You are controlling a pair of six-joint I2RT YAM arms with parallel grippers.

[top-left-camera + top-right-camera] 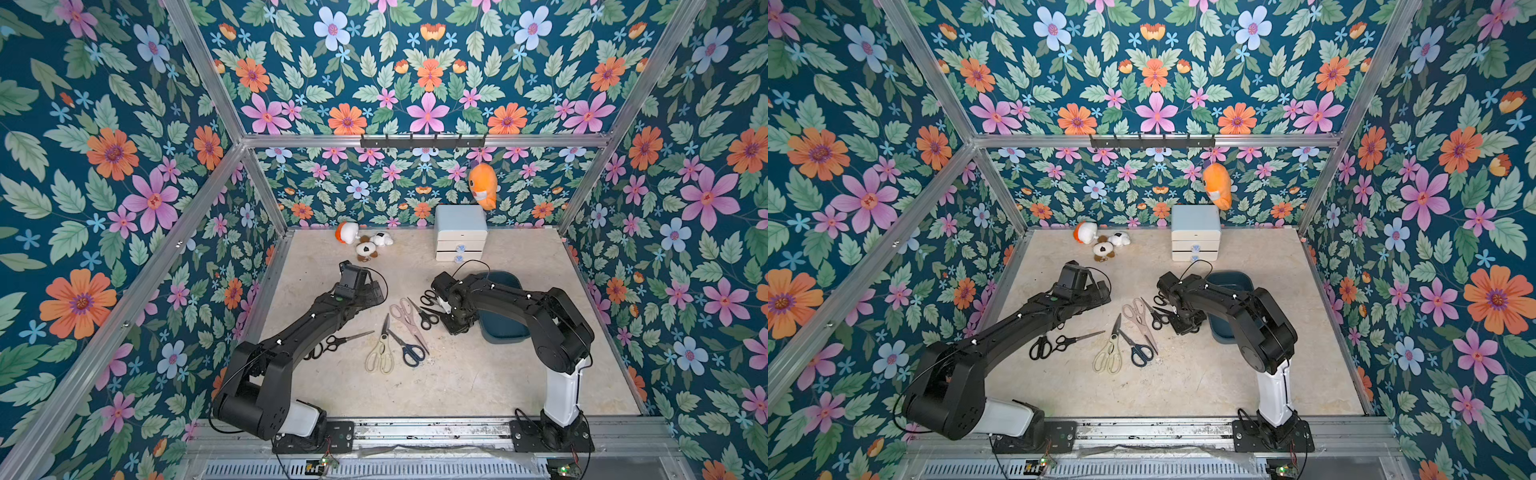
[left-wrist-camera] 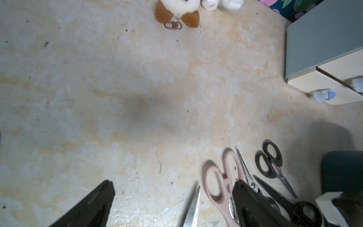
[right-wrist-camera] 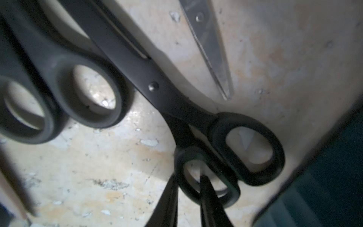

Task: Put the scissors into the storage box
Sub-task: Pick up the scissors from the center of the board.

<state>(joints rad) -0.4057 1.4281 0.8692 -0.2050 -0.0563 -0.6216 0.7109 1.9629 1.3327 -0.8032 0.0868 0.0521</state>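
Beige mottled counter (image 1: pixel 457 386), shut in by floral walls on three sides: the widest bare room runs along the near edge between my arm bases. A second bare patch lies beneath my left tool (image 2: pixel 172 183), which is spread wide and holds nothing. Dark teal-blue plastic storage box (image 1: pixel 1219 332), rounded corners: right of centre, apart from the right wall, largely covered by my right arm in both top views; contents cannot be told. White two-drawer cabinet (image 1: pixel 460 239) at the far edge, drawers shut. Loose on the counter, mid-field: cream-handled kitchen scissors (image 1: pixel 383 341) just beside dark-blue-handled scissors (image 1: pixel 402 343); pinkish-grey-handled scissors (image 2: pixel 226 185); small black-handled scissors (image 1: pixel 422 313); grey-black-handled scissors (image 2: pixel 276 168). Two more black-handled pairs (image 1: pixel 1073 339), partly under my left forearm, show in the top views only. The right wrist view alone shows my right tool (image 3: pixel 188 176) narrowed onto one handle ring of the all-black scissors (image 3: pixel 157 86), one fingertip inside the loop and one outside, just beside the box wall.
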